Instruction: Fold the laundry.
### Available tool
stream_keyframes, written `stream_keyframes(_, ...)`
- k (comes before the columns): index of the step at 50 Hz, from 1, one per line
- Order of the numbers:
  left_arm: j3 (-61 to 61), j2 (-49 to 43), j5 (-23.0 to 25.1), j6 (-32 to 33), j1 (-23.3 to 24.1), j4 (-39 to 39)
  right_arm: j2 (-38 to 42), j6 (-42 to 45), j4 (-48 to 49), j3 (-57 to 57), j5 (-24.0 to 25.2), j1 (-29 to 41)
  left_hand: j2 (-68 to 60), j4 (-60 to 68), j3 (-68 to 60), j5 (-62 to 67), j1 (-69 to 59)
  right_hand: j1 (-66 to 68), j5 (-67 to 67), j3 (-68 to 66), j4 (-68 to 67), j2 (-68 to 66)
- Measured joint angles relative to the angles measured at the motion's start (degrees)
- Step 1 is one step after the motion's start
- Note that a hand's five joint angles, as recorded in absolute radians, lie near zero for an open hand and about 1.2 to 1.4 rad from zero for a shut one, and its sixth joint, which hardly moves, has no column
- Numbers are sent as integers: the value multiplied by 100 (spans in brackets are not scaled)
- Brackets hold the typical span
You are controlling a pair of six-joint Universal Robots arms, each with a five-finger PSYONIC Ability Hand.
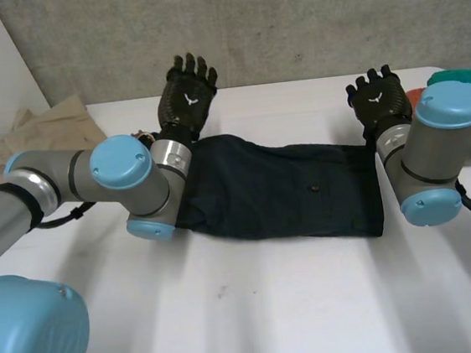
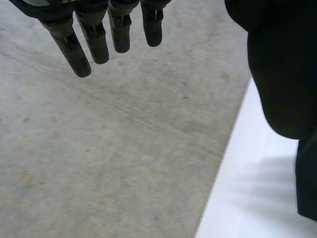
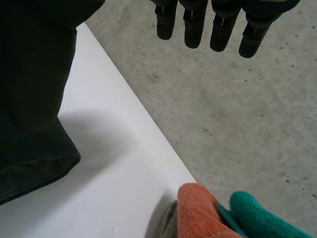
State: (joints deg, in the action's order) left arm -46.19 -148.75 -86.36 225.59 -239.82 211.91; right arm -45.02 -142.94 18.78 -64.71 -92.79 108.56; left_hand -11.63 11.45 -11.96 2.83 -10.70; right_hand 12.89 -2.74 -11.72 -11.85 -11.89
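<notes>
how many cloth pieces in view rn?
5: dark garment in the middle of the table, beige cloth at its left edge, orange cloth, green cloth and grey cloth beyond the right hand. More may lie hidden under those three.

Left robot hand (image 1: pixel 187 93), right robot hand (image 1: pixel 379 98): upright, fingers straight.

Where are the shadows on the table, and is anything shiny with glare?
Right wrist view: a soft grey shadow lies on the table beside the dark cloth at its hem, and a smaller one beside the orange cloth. Left wrist view: the grey wall is evenly lit, with no glare. Head view: no glare either, and the dark cloth's folds barely show.
</notes>
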Motion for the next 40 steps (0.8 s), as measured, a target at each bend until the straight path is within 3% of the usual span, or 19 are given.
stream_keyframes(8, -1292, 1114, -519, -272, -21, 267, -1021, -638, -1035, -914, 255, -54, 4, 0, 0, 0, 0, 0, 1, 0, 0, 0)
stream_keyframes(12, -2283, 1853, -595, -844, -21, 163, -1488, -1521, -2075, -1430, 756, -75, 6, 0, 0, 0, 0, 13, -15, -20, -16, -15)
stream_keyframes(18, -3154, 2471, -534, -1757, -6, -285, -1557, -2197, -2638, -1747, 1201, -101, 7, 0, 0, 0, 0, 27, -66, -145, -137, -58)
stream_keyframes(22, -3428, 2688, -457, -2308, 10, -680, -1349, -2289, -2450, -1829, 1251, -123, 6, 0, 0, 0, 0, 1321, -1301, -1455, -1359, -1440)
stream_keyframes(23, -3471, 2733, -438, -2442, 14, -782, -1259, -2276, -2330, -1840, 1218, -129, 6, 0, 0, 0, 0, 2337, -2378, -2463, -2439, -2476)
stream_keyframes(25, -3533, 2811, -409, -2639, 20, -933, -1114, -2205, -2090, -1856, 1076, -137, 6, 0, 0, 0, 0, 3875, -4205, -4304, -4307, -4491)
stream_keyframes(27, -3575, 2888, -391, -2752, 22, -1017, -1042, -2076, -1850, -1897, 862, -151, 6, 0, 0, 0, 0, 4605, -5159, -5348, -5387, -5431)
stream_keyframes(30, -3613, 2976, -381, -2810, 21, -1061, -1075, -1856, -1602, -2000, 615, -183, 7, 0, 0, 0, 0, 4711, -5256, -5551, -5625, -5487)
stream_keyframes(32, -3671, 3138, -373, -2836, 18, -1076, -1391, -1264, -1233, -2289, 300, -316, 7, 0, 0, 0, 0, 4804, -5256, -5551, -5654, -5487)
stream_keyframes(40, -3816, 3518, -374, -2812, 15, -1057, -2175, 589, -897, -2819, 189, -916, 7, 0, 0, 0, 0, 4933, -5397, -5551, -5662, -5487)
